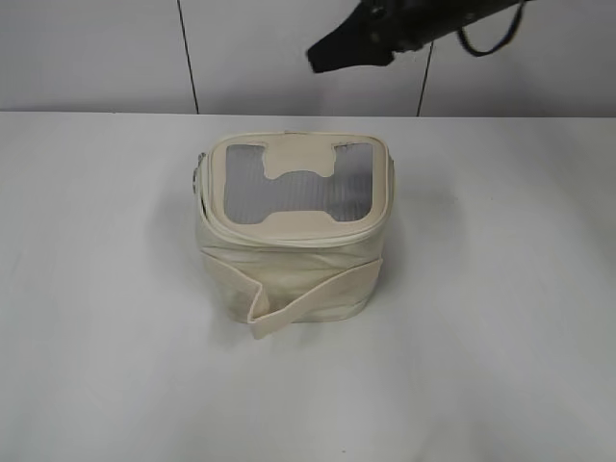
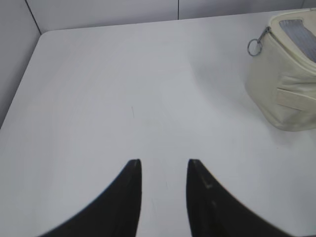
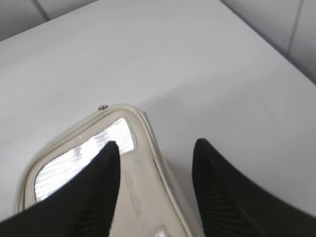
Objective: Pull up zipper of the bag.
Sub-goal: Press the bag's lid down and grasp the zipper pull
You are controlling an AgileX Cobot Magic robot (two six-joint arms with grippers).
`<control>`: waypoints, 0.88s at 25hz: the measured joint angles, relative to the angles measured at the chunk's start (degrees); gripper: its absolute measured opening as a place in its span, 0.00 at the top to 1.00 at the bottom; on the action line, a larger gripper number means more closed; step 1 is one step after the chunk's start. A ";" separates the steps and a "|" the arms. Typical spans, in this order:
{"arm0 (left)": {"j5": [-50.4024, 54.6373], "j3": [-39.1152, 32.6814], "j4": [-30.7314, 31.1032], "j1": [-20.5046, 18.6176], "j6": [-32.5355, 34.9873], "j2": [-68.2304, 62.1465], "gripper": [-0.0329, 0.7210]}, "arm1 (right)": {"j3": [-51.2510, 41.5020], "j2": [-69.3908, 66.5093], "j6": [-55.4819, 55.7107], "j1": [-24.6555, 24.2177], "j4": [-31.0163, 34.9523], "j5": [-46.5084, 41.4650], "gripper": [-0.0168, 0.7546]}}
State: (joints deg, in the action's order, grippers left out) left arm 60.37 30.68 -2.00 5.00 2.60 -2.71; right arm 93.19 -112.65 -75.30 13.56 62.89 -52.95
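Observation:
The cream bag (image 1: 289, 269) stands upright mid-table, with its grey mesh top and bone-shaped patch facing up and a loose strap across its front. The zipper (image 1: 289, 237) runs around the top rim, and its silver pulls hang at the left corner (image 1: 197, 178). In the left wrist view the bag (image 2: 286, 84) is far right and the ring pull (image 2: 254, 47) dangles from its corner. My left gripper (image 2: 163, 164) is open and empty over bare table, well left of the bag. My right gripper (image 3: 155, 144) is open above the bag's top (image 3: 140, 192), straddling the rim and touching nothing. A small metal slider (image 3: 102, 107) shows at the far corner. In the exterior view the right gripper (image 1: 327, 50) hangs behind and above the bag.
The white table (image 1: 500, 318) lies all around the bag. A grey panelled wall (image 1: 96, 58) runs along its far edge. The table's left edge and corner (image 2: 42, 37) show in the left wrist view.

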 joint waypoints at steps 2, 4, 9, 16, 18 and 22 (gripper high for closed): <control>-0.06 0.00 0.00 0.00 0.00 0.00 0.64 | 8.24 -7.37 3.13 2.11 -0.93 -3.93 0.47; -0.11 0.00 0.00 0.00 0.00 0.00 0.64 | 16.47 -13.47 6.39 4.17 -3.33 -6.75 0.47; -0.11 0.00 0.00 0.00 0.02 0.00 0.64 | 31.12 -25.60 14.13 7.16 -8.29 -13.55 0.47; -0.86 0.43 -0.36 0.00 0.07 -0.58 0.64 | 37.05 -30.70 18.46 7.80 -10.31 -15.96 0.52; -4.03 1.37 -1.65 0.00 0.22 -2.67 0.64 | 37.27 -30.70 18.52 8.37 -11.12 -16.20 0.65; -13.96 2.09 -7.22 0.00 3.73 -12.54 0.64 | 37.55 -30.64 18.22 9.33 -12.30 -16.60 0.92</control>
State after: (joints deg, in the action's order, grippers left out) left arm 46.41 32.77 -9.23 5.00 6.33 -15.26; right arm 130.75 -143.29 -57.09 22.89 50.59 -69.55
